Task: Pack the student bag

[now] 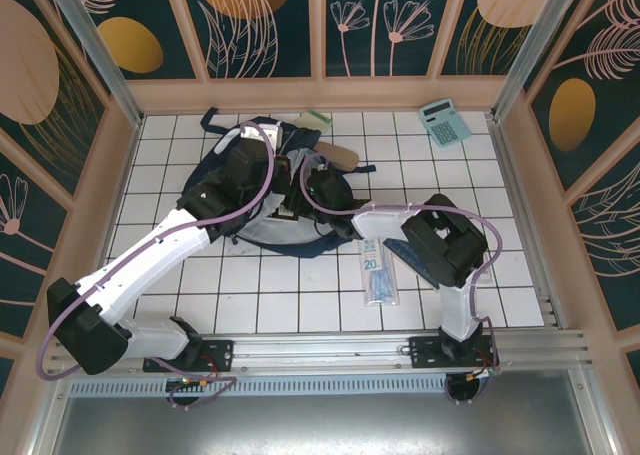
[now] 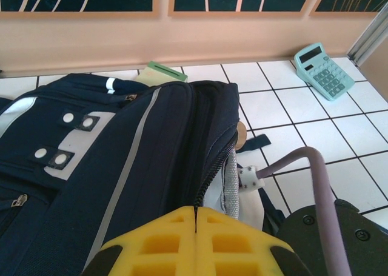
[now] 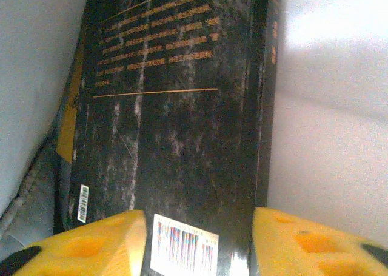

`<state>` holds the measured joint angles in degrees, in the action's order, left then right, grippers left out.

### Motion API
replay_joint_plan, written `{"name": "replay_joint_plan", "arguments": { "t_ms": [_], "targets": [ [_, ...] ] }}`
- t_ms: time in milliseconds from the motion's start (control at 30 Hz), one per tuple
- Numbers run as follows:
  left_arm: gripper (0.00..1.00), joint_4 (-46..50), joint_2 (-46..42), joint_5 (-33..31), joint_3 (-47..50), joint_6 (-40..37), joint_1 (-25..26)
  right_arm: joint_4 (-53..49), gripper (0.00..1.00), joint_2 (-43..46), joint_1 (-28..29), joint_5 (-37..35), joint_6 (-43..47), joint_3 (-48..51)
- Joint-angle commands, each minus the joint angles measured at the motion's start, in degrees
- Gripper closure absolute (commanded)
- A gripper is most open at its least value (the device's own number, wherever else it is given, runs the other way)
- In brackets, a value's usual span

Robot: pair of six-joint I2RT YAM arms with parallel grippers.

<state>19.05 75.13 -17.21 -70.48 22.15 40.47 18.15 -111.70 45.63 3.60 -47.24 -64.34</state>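
Observation:
The navy student bag [image 1: 262, 225] lies at the table's back middle with its mouth open. In the left wrist view my left gripper [image 2: 196, 221] is shut, its yellow fingers pinching the zipper edge of the student bag [image 2: 109, 167] and holding the mouth apart. My right gripper [image 1: 318, 188] reaches into the opening beside my left gripper [image 1: 240, 167]. Inside, against the light grey lining [image 3: 327, 136], a black book [image 3: 182, 124] with a barcode label lies under my right gripper [image 3: 199, 245]. The jaws stand apart over its cover, not clamped on it.
A mint calculator [image 1: 444, 122] [image 2: 324, 71] sits at the back right. A green pad [image 1: 318, 117] [image 2: 165, 71] lies behind the bag, with a beige item [image 1: 340, 155] at the bag's right. A clear packet of pens [image 1: 378, 272] lies near the right arm.

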Motion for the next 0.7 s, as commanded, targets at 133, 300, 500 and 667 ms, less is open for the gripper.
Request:
{"name": "replay_joint_plan", "arguments": {
  "t_ms": [133,300,500,667],
  "targets": [
    [1.0,-4.46,-0.78,0.69,-0.44,-0.26,-0.5,-2.2,0.46,-4.04,0.59,3.75,-0.23,-5.3],
    [1.0,-4.61,-0.54,1.36,-0.36,-0.13,-0.56,-2.84,0.45,-5.65,1.0,3.89,-0.65,-7.28],
    [1.0,-4.99,-0.12,2.68,-0.38,0.17,-0.55,3.02,0.44,-8.63,2.26,8.54,-0.84,-9.87],
    [1.0,-5.0,0.09,3.13,-0.35,0.35,-0.5,6.96,0.43,-10.11,2.24,11.43,-1.03,-11.9]
  ]
}}
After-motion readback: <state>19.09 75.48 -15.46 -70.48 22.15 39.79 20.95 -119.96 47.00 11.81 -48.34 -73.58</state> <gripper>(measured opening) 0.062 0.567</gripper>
